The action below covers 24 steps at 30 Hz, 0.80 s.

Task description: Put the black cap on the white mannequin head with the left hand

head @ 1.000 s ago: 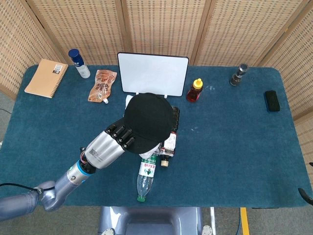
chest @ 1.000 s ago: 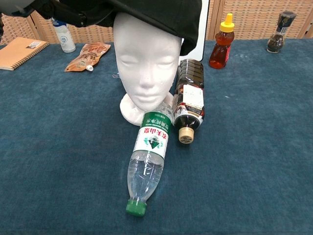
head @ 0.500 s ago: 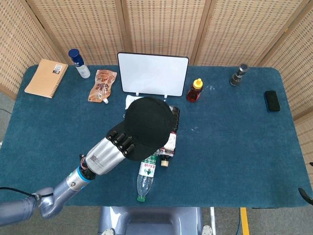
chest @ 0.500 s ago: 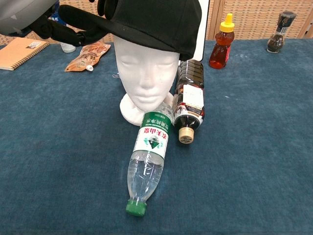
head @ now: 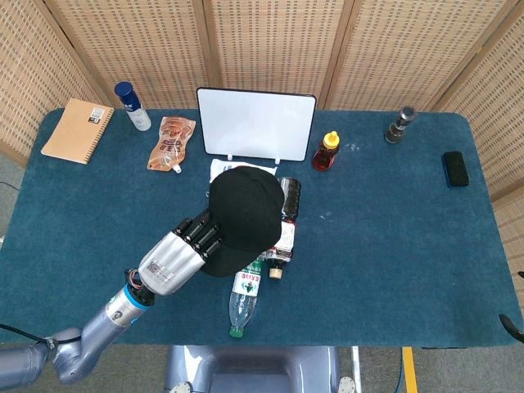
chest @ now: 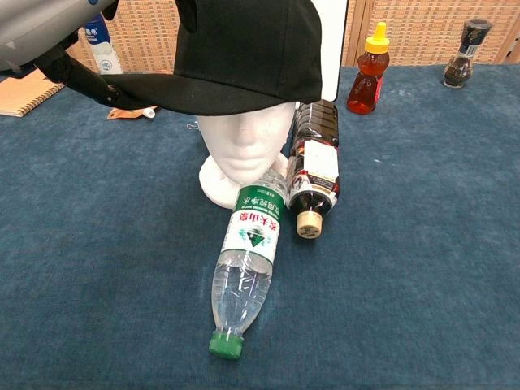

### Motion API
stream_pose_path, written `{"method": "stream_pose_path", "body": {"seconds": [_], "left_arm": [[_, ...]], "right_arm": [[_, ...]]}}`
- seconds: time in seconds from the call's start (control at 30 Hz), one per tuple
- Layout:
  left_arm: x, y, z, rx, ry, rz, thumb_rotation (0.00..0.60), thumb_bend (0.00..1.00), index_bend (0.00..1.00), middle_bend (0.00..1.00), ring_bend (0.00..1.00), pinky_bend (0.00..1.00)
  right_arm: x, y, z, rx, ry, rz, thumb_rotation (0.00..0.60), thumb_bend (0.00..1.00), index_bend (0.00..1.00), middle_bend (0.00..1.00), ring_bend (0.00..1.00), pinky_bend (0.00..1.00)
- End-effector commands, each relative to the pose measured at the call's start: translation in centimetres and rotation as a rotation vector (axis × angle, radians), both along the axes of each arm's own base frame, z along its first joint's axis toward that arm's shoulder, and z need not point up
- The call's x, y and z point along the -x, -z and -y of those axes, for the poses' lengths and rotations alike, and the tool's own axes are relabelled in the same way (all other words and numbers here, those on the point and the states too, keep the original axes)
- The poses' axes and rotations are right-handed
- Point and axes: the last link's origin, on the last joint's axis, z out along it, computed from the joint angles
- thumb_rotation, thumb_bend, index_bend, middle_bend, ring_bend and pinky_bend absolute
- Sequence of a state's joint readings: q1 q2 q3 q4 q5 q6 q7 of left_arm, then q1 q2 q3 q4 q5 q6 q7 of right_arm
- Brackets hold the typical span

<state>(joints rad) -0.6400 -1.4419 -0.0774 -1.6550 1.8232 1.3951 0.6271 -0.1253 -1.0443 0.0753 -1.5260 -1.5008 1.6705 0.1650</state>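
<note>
While the left hand [head: 184, 250] grips its brim, the black cap [head: 244, 217] sits low over the white mannequin head [chest: 244, 146], hiding the brow and eyes; nose, mouth and round base show beneath in the chest view. Fingers [head: 205, 232] lie closed on the brim's edge.

Items placed relative to the mannequin head:
- Clear water bottle [chest: 246, 264], green cap, lying in front, touching the base.
- Dark sauce bottle [chest: 314, 166], lying just beside.
- Whiteboard [head: 255, 123], upright behind.
- Red squeeze bottle [chest: 369, 71], behind.
- Snack pouch [head: 171, 142], notebook [head: 77, 130], blue-capped bottle [head: 131, 105], behind, on the left-arm side.

The right hand is out of frame except for its fingertips at the head view's right edge.
</note>
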Motion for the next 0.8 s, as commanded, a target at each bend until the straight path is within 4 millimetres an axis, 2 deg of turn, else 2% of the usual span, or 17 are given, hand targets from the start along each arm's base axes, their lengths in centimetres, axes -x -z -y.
{"method": "stream_pose_path", "body": {"seconds": [0.03, 0.17, 0.33, 0.63, 0.8], "left_arm": [[0.4, -0.2, 0.1, 0.007, -0.032, -0.011, 0.600, 0.12, 0.31, 0.30, 0.20, 0.50], [1.0, -0.6, 0.4, 0.028, -0.099, -0.043, 0.600, 0.08, 0.24, 0.24, 0.15, 0.46], [2.2, -1.4, 0.9, 0.064, -0.185, -0.053, 0.600, 0.06, 0.23, 0.23, 0.13, 0.44], [6.3, -4.1, 2.1, 0.145, -0.465, 0.069, 0.600, 0.10, 0.23, 0.22, 0.13, 0.44], [8.7, -6.1, 2.8, 0.135, -0.573, 0.138, 0.600, 0.10, 0.23, 0.22, 0.13, 0.44]], "right_arm": [[0.0, 0.0, 0.0, 0.001, -0.001, 0.000, 0.600, 0.20, 0.24, 0.29, 0.29, 0.31], [-0.1, -0.1, 0.0, 0.003, 0.000, -0.002, 0.600, 0.20, 0.24, 0.29, 0.29, 0.31], [-0.1, -0.1, 0.0, 0.000, 0.002, -0.003, 0.600, 0.20, 0.24, 0.29, 0.29, 0.31], [-0.4, 0.0, 0.4, -0.013, -0.001, -0.010, 0.600, 0.20, 0.24, 0.29, 0.29, 0.31], [-0.6, 0.2, 0.7, -0.025, -0.001, -0.007, 0.600, 0.20, 0.24, 0.29, 0.29, 0.32]]}}
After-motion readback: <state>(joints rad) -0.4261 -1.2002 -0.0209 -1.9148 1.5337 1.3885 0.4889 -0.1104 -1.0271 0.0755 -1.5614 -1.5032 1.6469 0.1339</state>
